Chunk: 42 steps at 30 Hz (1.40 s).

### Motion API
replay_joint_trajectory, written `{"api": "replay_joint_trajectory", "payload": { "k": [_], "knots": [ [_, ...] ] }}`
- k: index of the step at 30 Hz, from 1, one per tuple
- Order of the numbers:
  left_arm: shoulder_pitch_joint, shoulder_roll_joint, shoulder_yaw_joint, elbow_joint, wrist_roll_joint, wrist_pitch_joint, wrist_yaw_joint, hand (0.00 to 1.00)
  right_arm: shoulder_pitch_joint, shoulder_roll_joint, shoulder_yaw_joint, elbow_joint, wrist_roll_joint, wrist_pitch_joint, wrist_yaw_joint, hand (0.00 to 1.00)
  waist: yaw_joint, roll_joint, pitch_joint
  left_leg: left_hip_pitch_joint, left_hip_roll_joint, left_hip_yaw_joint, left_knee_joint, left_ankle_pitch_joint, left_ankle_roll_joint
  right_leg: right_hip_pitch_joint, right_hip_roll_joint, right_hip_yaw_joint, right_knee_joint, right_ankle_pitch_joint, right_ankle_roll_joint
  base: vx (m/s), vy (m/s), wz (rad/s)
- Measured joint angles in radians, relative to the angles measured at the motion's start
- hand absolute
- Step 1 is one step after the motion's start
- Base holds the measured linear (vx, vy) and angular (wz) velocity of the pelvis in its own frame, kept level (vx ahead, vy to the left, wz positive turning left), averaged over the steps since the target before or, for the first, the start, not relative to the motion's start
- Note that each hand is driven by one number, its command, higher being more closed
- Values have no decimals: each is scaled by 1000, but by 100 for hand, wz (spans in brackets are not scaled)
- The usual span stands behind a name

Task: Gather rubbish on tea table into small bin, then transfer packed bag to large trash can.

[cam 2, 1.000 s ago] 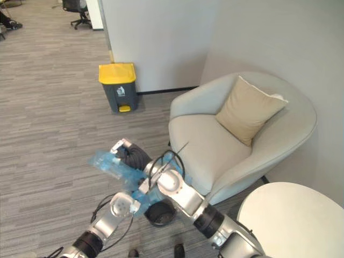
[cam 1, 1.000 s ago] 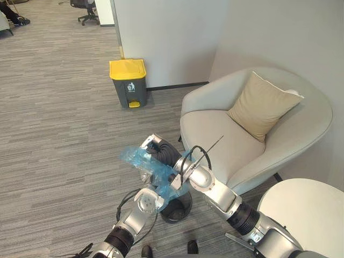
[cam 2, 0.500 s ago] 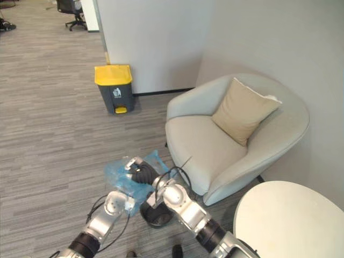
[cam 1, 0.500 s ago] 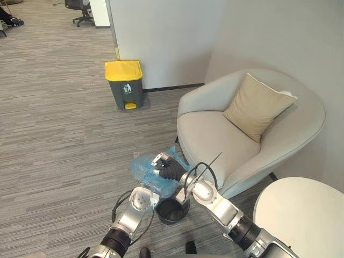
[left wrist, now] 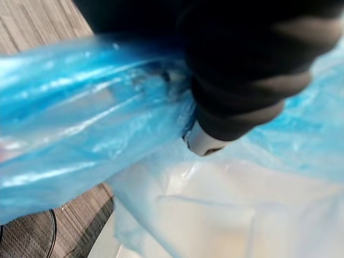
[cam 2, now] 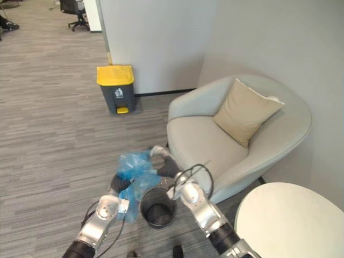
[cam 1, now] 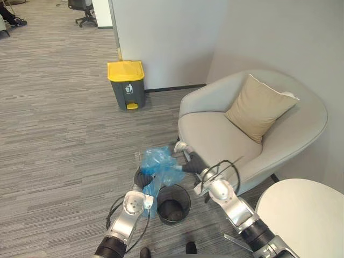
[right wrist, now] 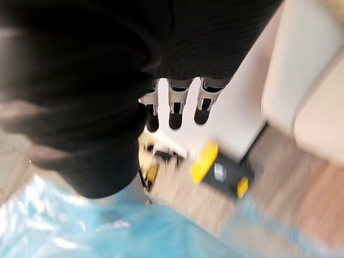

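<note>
Both hands at blue bag [cam 1: 159, 163]: right hand [cam 1: 192, 160] fingers stretched straight; left hand [cam 1: 141, 177] buried in plastic, grip unclear.

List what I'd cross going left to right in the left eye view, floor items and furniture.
yellow-lidded trash can → blue bag → armchair → round white table. The small black bin is left out: it overlaps the bag's span.
</note>
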<state>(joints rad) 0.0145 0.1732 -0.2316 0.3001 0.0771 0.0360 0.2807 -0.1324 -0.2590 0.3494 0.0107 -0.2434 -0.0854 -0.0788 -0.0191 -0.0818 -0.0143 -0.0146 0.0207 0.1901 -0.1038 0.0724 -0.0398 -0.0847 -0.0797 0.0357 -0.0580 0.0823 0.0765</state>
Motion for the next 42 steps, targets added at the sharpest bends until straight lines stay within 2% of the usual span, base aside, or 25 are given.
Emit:
{"api": "replay_joint_trajectory", "payload": {
  "k": [2, 9, 13, 14, 17, 19, 22, 26, 35, 40, 42],
  "knots": [
    [20, -5, 18, 0, -2, 0, 0, 100, 31, 7, -42, 0, -31, -3, -21, 0, -1, 0, 0, -1, 0, -3, 0, 0, 0, 0, 0, -3, 0, -1, 0, 0, 0, 2],
    [94, -32, 95, 27, -22, 0, -1, 100, 142, 79, -212, 16, -29, -3, -62, 0, -1, 8, -3, -2, -7, -12, 0, -3, -1, 5, 1, -15, -4, -5, 0, 11, -1, 4],
    [124, -42, 169, 94, -38, 0, -1, 100, 186, 161, -335, 173, 59, 8, -76, 0, -4, 20, -9, -2, -12, -19, 0, -7, 4, 16, -4, -25, -17, -4, 1, 14, 5, 6],
    [135, -52, 236, 157, -62, 0, -1, 100, 197, 188, -386, 318, 169, 24, -70, 0, 0, 24, -7, -2, -14, -24, 0, -9, 5, 20, -8, -32, -18, -4, 1, 16, 7, 10],
    [145, -57, 255, 177, -81, 1, -1, 100, 200, 190, -408, 369, 178, 39, -70, 0, 2, 27, -5, 2, -14, -37, 0, -9, 5, 31, -11, -38, -21, -5, 0, 12, 1, 13],
    [146, -70, 275, 212, -82, 0, -2, 100, 191, 190, -425, 457, 178, 31, -69, 0, 8, 31, -1, 16, -14, -36, 0, -15, 6, 46, -11, -43, -22, -13, 7, 1, -1, 2],
    [150, -90, 318, 301, -113, 0, -6, 100, 181, 190, -495, 688, 180, 65, -69, 0, 21, 39, -1, 21, -15, -39, -1, -20, 7, 52, -14, -52, -19, -25, 6, 9, -1, 4],
    [160, -94, 342, 347, -128, 2, -9, 100, 185, 190, -519, 799, 201, 92, -69, 0, 24, 48, 7, 23, -14, -41, 0, -20, 7, 60, -14, -56, -17, -24, 7, 0, 0, 0],
    [172, -125, 377, 383, -160, 1, -9, 100, 189, 193, -550, 879, 206, 95, -80, 0, 26, 48, 15, 66, -14, -36, -6, -35, 12, 86, -14, -51, 4, -48, 6, -1, 1, -2],
    [174, -157, 399, 381, -166, 1, -9, 100, 181, 228, -559, 882, 206, 95, -92, 0, 37, 52, 33, 93, -13, 21, 0, -41, 17, 82, -12, -8, 35, -50, 9, 3, 14, -29],
    [153, -161, 399, 375, -180, 0, -9, 100, 172, 250, -553, 866, 205, 95, -98, 0, 37, 42, 64, 101, -12, 51, 4, -44, 20, 65, -12, 10, 66, -50, 10, -47, 15, -26]
  ]
}}
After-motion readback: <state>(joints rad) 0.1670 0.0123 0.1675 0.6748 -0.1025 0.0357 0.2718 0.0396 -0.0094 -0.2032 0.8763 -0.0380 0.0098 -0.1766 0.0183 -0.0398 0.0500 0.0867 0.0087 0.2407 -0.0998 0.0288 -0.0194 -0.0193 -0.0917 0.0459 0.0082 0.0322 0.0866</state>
